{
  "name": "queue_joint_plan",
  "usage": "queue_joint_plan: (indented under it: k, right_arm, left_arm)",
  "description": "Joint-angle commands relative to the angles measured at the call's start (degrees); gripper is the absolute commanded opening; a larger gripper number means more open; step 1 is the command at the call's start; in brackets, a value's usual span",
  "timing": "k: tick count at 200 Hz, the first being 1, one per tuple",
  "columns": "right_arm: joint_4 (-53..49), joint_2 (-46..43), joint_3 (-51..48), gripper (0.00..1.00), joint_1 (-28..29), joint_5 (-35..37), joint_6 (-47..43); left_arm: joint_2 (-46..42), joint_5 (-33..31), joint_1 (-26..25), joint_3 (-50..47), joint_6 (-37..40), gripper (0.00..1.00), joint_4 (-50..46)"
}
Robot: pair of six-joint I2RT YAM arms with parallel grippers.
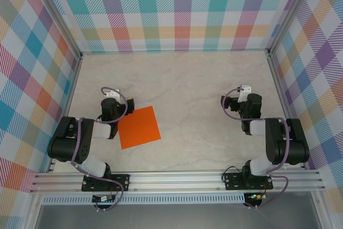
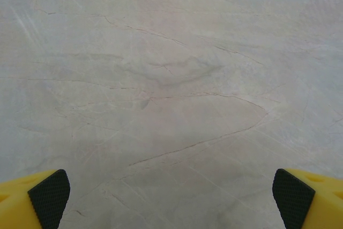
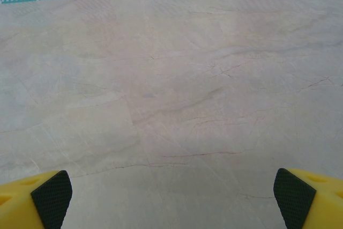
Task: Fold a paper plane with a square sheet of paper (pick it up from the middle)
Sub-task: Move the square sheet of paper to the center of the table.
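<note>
1. The square sheet of paper lies flat and unfolded on the table, left of centre and toward the near edge. It is turned slightly, so its edges are not square to the table.
2. Its left edge is just beside the left arm's forearm; I cannot tell whether they touch.
3. The left gripper has its jaws spread wide with nothing between them, above bare table just left of and beyond the sheet.
4. The right gripper is likewise wide apart and empty, well to the right of the sheet, facing the far checked wall.
5. Likely risk: the sheet is thin and lies flush, so a pinch at its middle may slide over it or bunch it into stray creases.
6. The left arm could nudge the sheet as it swings over, turning it further.
7. A skewed sheet would probably give a crooked first fold, spoiling the paper plane's centre crease.
</note>
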Motion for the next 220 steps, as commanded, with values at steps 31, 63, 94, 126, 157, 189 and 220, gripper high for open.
queue_joint_plan:
  k: [31,63,94,126,157,189,220]
  right_arm:
    - [0.4,0.1,1.0,1.0,-0.1,-1.3,-0.8]
    - [-5.5,-7.3,0.8,1.0,0.3,-2.8,-1.4]
    - [-27.9,-18.7,4.8,1.0,0.3,-1.2,3.3]
    - [-47.8,-30.5,9.0,1.0,0.4,-0.3,6.7]
    - [-64.6,-34.1,15.4,1.0,0.3,-0.1,18.0]
    - [-69.6,-36.9,17.4,1.0,0.3,-9.8,25.5]
    - [-70.8,-38.3,14.3,1.0,0.3,-20.3,32.5]
  left_arm:
    - [-0.6,1.1,1.2,1.1,1.1,1.0,0.8]
    - [-6.5,0.6,1.1,-1.2,0.6,1.0,-0.6]
    - [-19.4,-3.4,1.3,1.2,-5.0,1.0,-18.6]
    - [-29.5,-6.2,1.4,3.3,-10.8,1.0,-31.6]
    - [-38.1,-4.8,1.4,4.5,-16.5,1.0,-40.5]
    - [-44.6,-3.0,1.3,11.0,-24.8,1.0,-56.6]
    - [-46.8,2.3,1.4,14.8,-28.1,1.0,-66.4]
